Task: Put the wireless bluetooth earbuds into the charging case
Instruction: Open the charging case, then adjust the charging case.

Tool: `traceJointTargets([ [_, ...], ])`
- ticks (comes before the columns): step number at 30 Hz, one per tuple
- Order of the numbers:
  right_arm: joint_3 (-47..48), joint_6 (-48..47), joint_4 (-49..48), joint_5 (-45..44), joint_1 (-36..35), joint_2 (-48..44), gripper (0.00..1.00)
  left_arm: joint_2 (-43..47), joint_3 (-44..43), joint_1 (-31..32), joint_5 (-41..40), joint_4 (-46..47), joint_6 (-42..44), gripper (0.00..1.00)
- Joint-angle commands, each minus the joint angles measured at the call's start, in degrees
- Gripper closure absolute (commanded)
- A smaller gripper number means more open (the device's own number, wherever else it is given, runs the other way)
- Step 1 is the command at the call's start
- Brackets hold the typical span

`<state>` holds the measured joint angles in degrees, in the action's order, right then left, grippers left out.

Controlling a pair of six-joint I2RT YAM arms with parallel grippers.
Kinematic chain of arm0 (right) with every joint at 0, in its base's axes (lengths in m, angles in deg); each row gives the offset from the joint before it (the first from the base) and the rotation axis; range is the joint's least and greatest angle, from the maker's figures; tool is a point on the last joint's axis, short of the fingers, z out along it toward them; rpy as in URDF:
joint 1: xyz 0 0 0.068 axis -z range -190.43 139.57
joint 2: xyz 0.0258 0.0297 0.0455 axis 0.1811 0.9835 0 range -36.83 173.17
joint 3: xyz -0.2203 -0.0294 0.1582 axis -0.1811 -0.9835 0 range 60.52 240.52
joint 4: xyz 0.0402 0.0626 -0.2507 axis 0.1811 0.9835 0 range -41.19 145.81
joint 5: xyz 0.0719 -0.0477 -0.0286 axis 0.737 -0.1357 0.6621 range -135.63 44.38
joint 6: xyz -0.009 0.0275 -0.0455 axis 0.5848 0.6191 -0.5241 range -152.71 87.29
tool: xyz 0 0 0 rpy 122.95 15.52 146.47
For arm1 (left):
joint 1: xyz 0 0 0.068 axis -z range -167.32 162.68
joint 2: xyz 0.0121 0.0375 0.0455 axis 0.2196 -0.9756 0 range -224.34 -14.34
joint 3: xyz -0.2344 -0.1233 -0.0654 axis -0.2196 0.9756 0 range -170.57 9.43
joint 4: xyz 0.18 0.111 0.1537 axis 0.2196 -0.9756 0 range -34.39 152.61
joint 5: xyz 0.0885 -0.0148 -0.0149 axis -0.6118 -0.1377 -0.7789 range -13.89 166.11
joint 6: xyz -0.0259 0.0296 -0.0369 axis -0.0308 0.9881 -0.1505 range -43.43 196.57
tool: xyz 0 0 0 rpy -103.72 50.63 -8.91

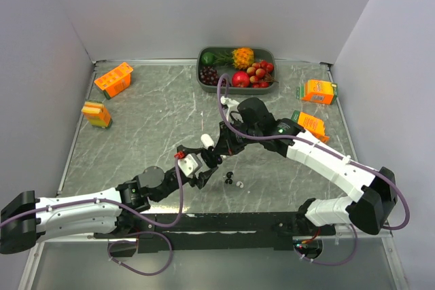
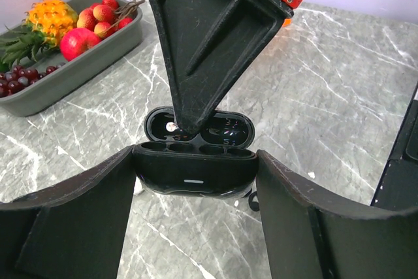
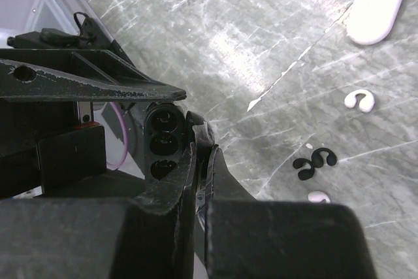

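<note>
A black charging case (image 2: 193,176) is open and held off the table between my left gripper's (image 2: 196,161) fingers; its wells (image 3: 163,142) look empty. My right gripper (image 3: 204,143) reaches down from above and is shut, empty, with its fingertips against the inside of the case's raised lid (image 2: 225,127). In the top view the two grippers meet at the case (image 1: 206,163) in mid table. Two black earbuds (image 3: 313,163) lie together on the table to the right of the case. One white earbud (image 3: 360,100) lies farther off and another (image 3: 319,196) nearer. The buds also show in the top view (image 1: 231,180).
A white oval case (image 1: 206,140) lies just behind the grippers. A grey tray of fruit (image 1: 236,90) stands at the back. Orange cartons stand at back left (image 1: 113,79), left (image 1: 96,114), back right (image 1: 319,91) and right (image 1: 311,123).
</note>
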<state>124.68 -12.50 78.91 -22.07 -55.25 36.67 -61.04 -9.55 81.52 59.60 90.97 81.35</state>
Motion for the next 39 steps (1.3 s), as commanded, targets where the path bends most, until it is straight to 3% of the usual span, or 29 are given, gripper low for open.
traceJointTargets([
  [1, 3.7, -3.6, 2.8, -2.0, -0.7, -2.3, 1.00, 0.9, -1.0, -0.1, -4.0, 2.3, -2.4, 0.57],
  [2, 3.7, -3.8, 2.9, -2.3, -1.0, -2.4, 1.00, 0.9, -1.1, -0.1, -4.2, 2.1, -2.6, 0.49],
  [5, 4.7, -4.3, 3.8, -3.4, -1.2, -3.2, 1.00, 0.5, -1.4, 0.0, -5.1, 0.8, -3.0, 0.39],
  [11, 6.9, -6.3, 6.4, -5.9, -2.4, -3.8, 1.00, -0.8, -2.7, -0.1, -7.8, -1.5, -4.2, 0.26],
  [13, 7.4, -6.7, 6.8, -6.2, -2.6, -4.2, 1.00, -0.9, -2.9, 0.0, -8.3, -1.9, -4.4, 0.04],
  [25, 8.6, -10.2, 7.2, -11.4, -3.4, -7.8, 1.00, 0.9, -4.7, -0.1, -7.6, -6.5, -8.4, 0.04],
  [31, 4.0, -17.5, 1.7, -22.7, -4.5, -11.4, 1.00, 7.1, -5.9, -0.2, 7.3, -9.9, -8.4, 0.04],
  [34, -0.1, -24.7, -4.0, -23.5, -5.3, -13.5, 1.00, 7.8, -8.3, -0.9, 10.8, -14.5, -10.8, 0.04],
  [37, -5.1, -30.1, -10.5, -25.5, -6.8, -17.4, 1.00, 6.9, -10.5, -6.1, 19.7, -17.9, -16.0, 0.04],
  [39, -5.7, -31.8, -11.6, -24.3, -7.1, -18.7, 1.00, 6.1, -11.5, -13.4, 31.4, -17.6, -20.9, 0.04],
])
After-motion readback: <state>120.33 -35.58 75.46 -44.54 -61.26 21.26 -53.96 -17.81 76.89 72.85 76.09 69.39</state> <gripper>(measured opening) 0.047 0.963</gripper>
